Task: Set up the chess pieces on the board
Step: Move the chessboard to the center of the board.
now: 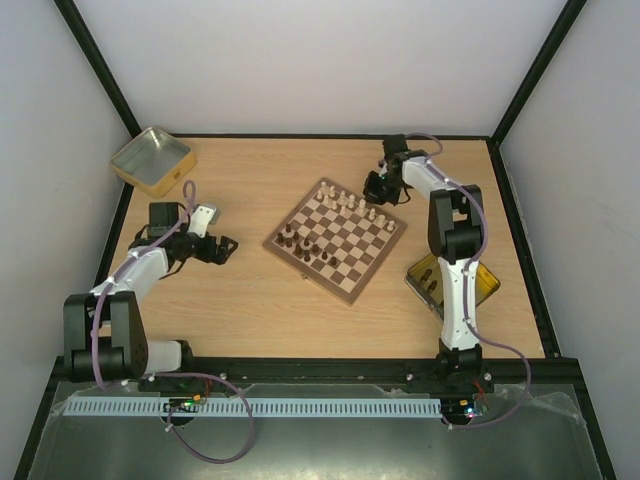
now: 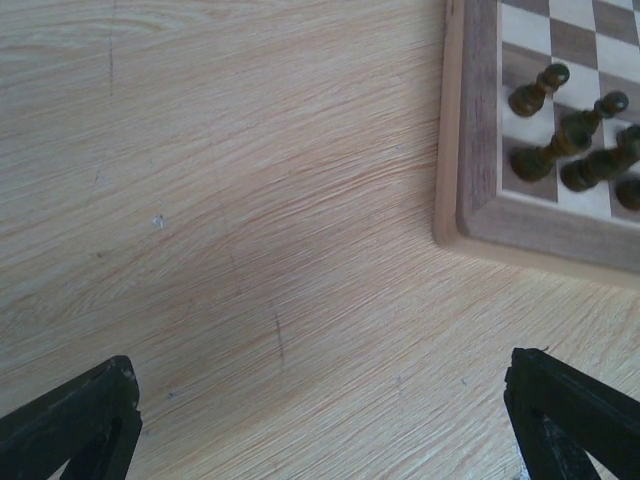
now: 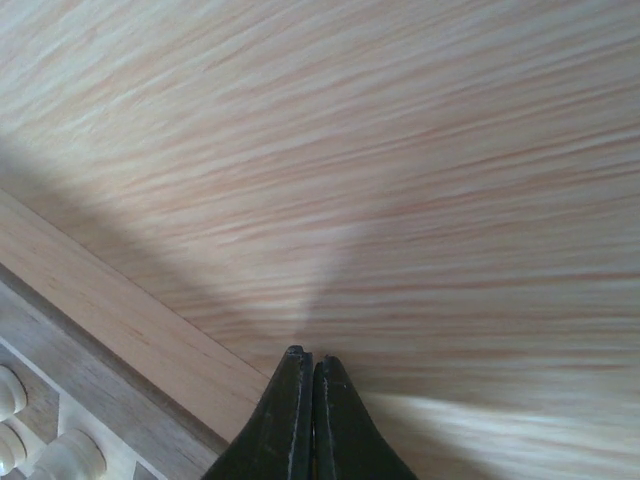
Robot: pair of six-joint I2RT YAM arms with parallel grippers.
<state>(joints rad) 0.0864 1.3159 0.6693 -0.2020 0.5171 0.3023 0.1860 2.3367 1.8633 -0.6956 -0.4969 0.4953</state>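
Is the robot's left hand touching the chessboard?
Apart. The left wrist view shows the left hand open, with bare table between its fingers and the corner of the chessboard.

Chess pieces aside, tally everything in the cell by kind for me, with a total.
Square wooden chessboard: 1
Gold rectangular metal tins: 2 (the second is partly hidden under the right arm)
Robot arms: 2
Total: 5
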